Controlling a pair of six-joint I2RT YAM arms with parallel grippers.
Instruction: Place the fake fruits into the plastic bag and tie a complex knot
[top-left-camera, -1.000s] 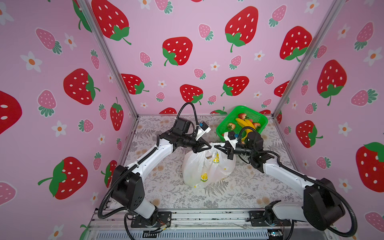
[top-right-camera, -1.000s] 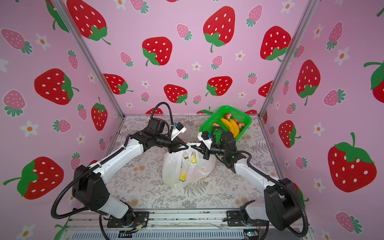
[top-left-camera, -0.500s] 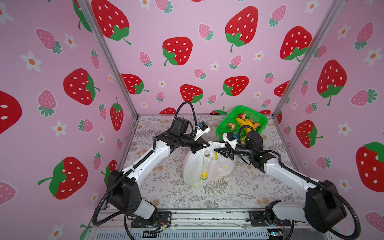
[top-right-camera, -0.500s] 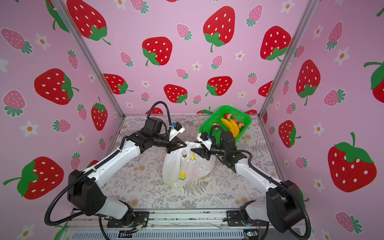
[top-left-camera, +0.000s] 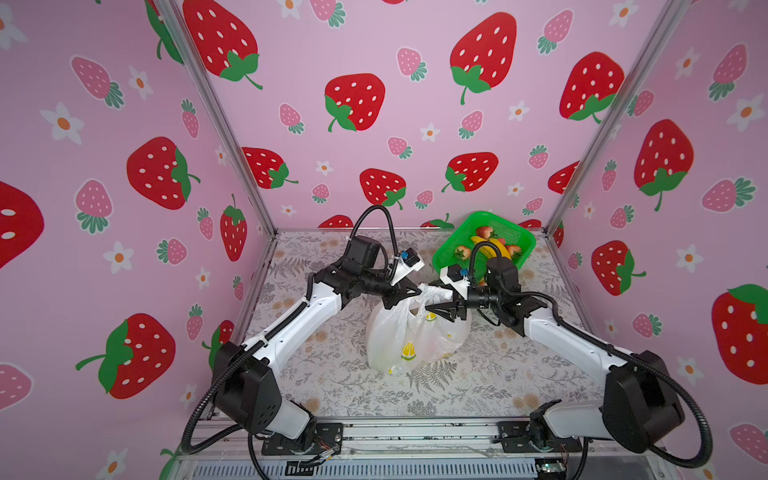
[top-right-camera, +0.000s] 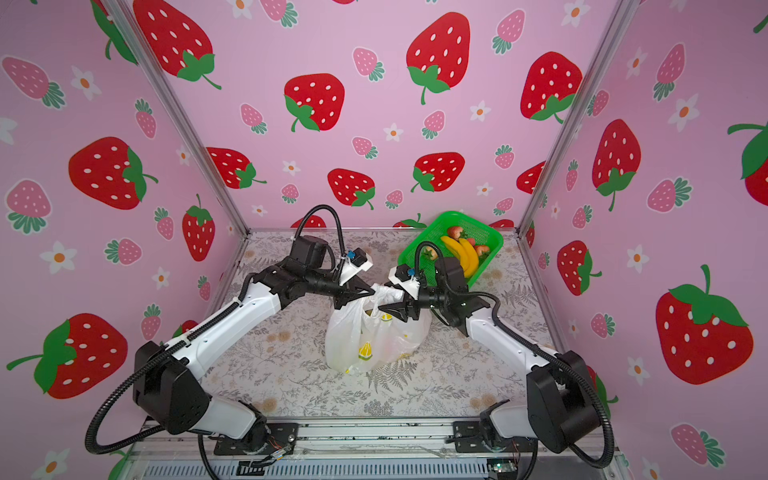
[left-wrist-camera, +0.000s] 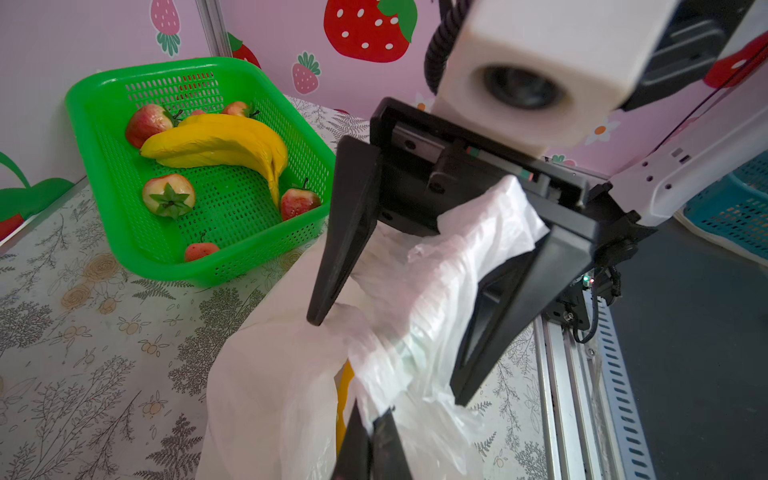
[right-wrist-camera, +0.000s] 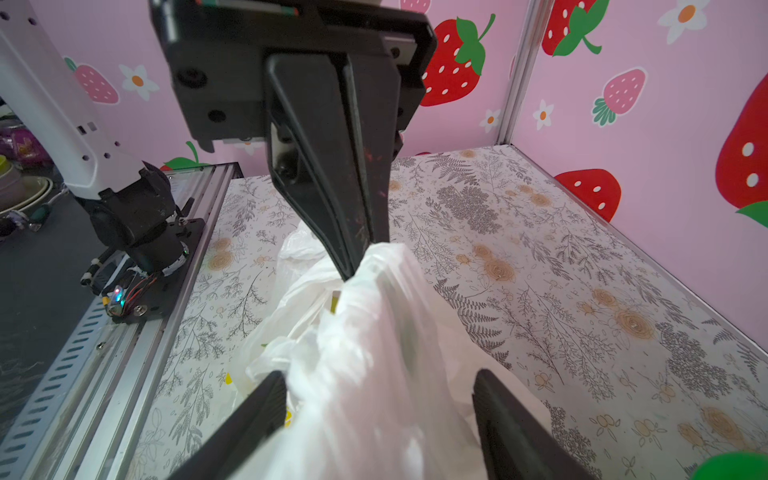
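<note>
While bunched, plastic bag (top-left-camera: 409, 338) white, crinkly

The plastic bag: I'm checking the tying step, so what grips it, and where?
The left gripper is shut on the plastic bag at its bunched handles; the right gripper is open around them.

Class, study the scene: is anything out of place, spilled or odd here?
Nothing is spilled. One oddity: bananas and strawberries lie in the green basket, outside the plastic bag, though the left gripper pinches its handle.
</note>
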